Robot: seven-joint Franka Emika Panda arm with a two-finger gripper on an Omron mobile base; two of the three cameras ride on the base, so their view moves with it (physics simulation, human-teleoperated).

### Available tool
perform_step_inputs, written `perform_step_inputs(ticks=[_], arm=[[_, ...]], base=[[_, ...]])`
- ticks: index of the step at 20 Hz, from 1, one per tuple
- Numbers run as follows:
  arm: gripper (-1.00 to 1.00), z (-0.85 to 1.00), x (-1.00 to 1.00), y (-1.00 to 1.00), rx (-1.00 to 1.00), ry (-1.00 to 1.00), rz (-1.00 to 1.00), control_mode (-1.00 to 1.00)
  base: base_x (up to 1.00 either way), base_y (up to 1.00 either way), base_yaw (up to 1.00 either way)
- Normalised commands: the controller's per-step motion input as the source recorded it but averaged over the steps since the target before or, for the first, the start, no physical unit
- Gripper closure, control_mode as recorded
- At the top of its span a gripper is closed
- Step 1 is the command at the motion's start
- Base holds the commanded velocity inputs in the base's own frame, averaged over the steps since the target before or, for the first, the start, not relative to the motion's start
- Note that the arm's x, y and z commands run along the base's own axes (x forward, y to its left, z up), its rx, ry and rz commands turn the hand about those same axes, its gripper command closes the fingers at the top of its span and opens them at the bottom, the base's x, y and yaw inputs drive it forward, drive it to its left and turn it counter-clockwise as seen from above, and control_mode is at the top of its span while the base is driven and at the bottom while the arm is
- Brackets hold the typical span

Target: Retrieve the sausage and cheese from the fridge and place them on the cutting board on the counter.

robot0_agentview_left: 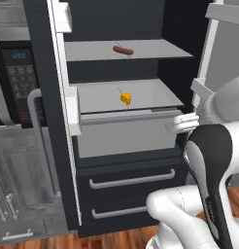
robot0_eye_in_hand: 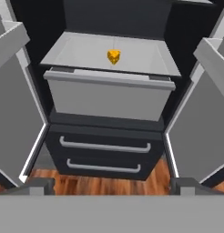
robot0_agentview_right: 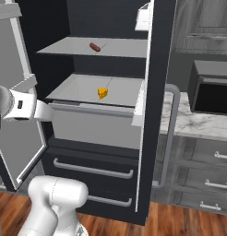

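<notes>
Two base cameras flank the arm, both facing the open fridge (robot0_agentview_left: 121, 160) close up: the left one looks toward 1 o'clock, the right one toward 11 o'clock. Both share the shelves, cheese (robot0_agentview_left: 126, 99) and sausage (robot0_agentview_left: 123, 50). The hand camera faces the fridge squarely at 12 o'clock, from lower down.

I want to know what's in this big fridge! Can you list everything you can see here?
fridge: one, black, both doors open, two drawers with grey handles at the bottom
sausage: one, reddish-brown, lying on the upper shelf
cheese: one, yellow-orange wedge, on the lower shelf above the pale bin
microwave: one, dark, on the marble counter beside the fridge
second microwave: one, grey with a dark panel, next to the fridge on the other side
floor: brown wood, in front of the fridge
gripper: one, light fingertips, open, facing the fridge drawers
</notes>
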Motion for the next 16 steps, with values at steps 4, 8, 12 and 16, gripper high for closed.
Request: perform_step_inputs(ticks=[4, 8, 12, 16], arm=[[-1.0, 0.24, -0.56, -0.06, -0.01, -0.1, 0.03, -1.0], [-1.0, 0.13, -0.37, -0.19, 0.0, -0.09, 0.08, -1.0], [-1.0, 0.0, -0.12, -0.03, 0.0, -0.17, 0.12, -1.0], [-1.0, 0.0, -0.06, -0.01, -0.01, -0.29, 0.03, -1.0]], base=[[0.0, 0.0, 0.0], [0.0, 0.0, 0.0], [0.0, 0.0, 0.0], [0.0, 0.0, 0.0]])
